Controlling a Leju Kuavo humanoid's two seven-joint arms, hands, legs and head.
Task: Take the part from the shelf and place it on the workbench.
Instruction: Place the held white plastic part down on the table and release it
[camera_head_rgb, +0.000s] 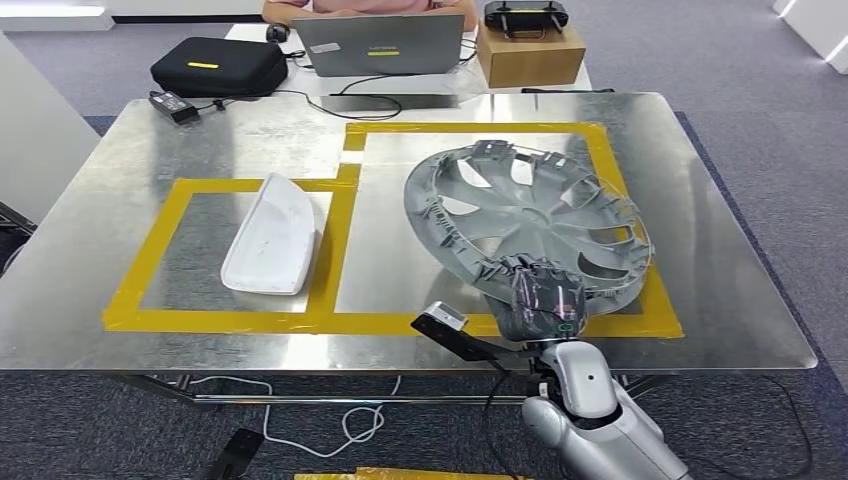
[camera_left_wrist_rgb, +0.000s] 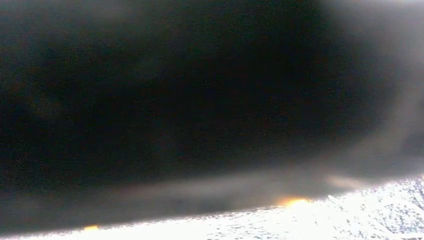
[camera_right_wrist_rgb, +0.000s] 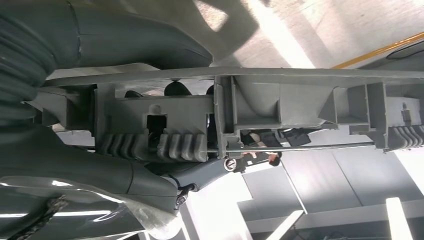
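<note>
Gripping the near rim of the wheel cover, the right hand reaches in from the near right of the head view, its fingers closed over the cover's edge. The grey cover lies inner side up on the metal worktop, inside the larger, right-hand yellow tape frame, with its near-right edge reaching over the tape. A white moulded part lies well apart to the left, within the smaller tape frame.

From the right wrist view comes what the head view cannot give: the cover's rim seen edge-on, with its ribbed clips and a thin wire ring running along the inside, and the thick grey thumb pressed on one face of the rim while darker fingers show just behind it. A strip of yellow tape shows in that view's far corner.

The left wrist view is dark and blurred, with a pale speckled band along one edge; the left hand cannot be made out in it, so whether its fingers are apart or together I cannot tell.

At the far edge of the worktop stand a black case, a laptop with a person seated behind it, and a cardboard box carrying a black controller.
</note>
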